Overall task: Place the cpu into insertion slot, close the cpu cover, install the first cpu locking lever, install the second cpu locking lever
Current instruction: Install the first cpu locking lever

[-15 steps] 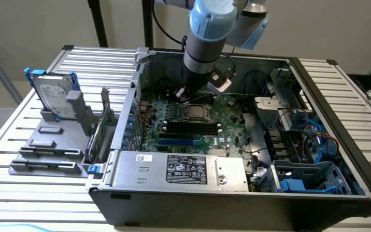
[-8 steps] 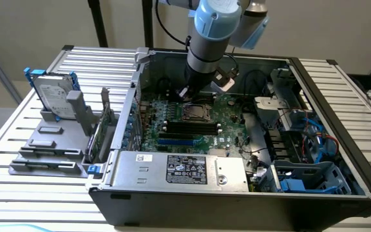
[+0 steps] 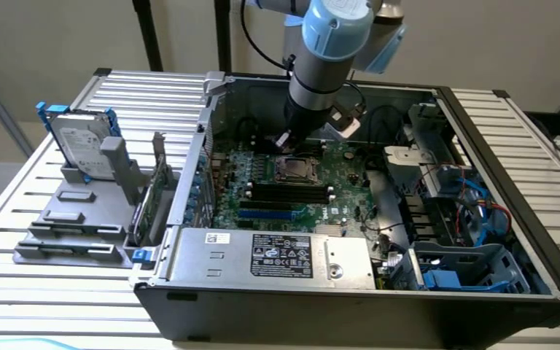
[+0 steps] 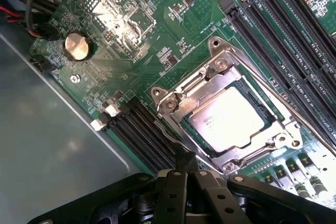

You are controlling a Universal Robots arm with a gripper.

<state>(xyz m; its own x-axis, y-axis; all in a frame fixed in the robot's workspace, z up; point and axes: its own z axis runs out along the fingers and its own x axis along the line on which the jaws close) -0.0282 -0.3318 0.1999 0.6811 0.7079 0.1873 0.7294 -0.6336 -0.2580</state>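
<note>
Exterior view
Computer case (image 3: pixel 358 317): lies open on the slatted table (image 3: pixel 56 306), so the arm can come straight down into it.
What the case holds: the green motherboard (image 3: pixel 353 193) on its floor, a silver power supply (image 3: pixel 270 255) along the near edge, and blue drive cages at the exterior view's right.
Insertion slot (image 3: pixel 294 170): near the middle of the board, toward the far side.
Gripper (image 3: pixel 285 140): low inside the case, just beyond the slot's far edge.
Hard drive (image 3: pixel 78 142): stands in a grey rack outside the case, at the exterior view's left, well apart from the work.

Wrist view
Cpu (image 4: pixel 227 121): sits flat in the slot, its silvery top showing through the window.
Cpu cover (image 4: pixel 197 90): folded down over the chip, framing it.
Locking lever (image 4: pixel 169 137): a thin wire arm along one side of the frame; whether it is latched, I cannot tell.
Gripper (image 4: pixel 181 158): fingers (image 4: pixel 176 192) pinched shut with nothing between them, their tip at the lever's end, seemingly to push it rather than carry it.
Memory slots (image 4: pixel 134 135): long, black and empty, beside the socket.
</note>
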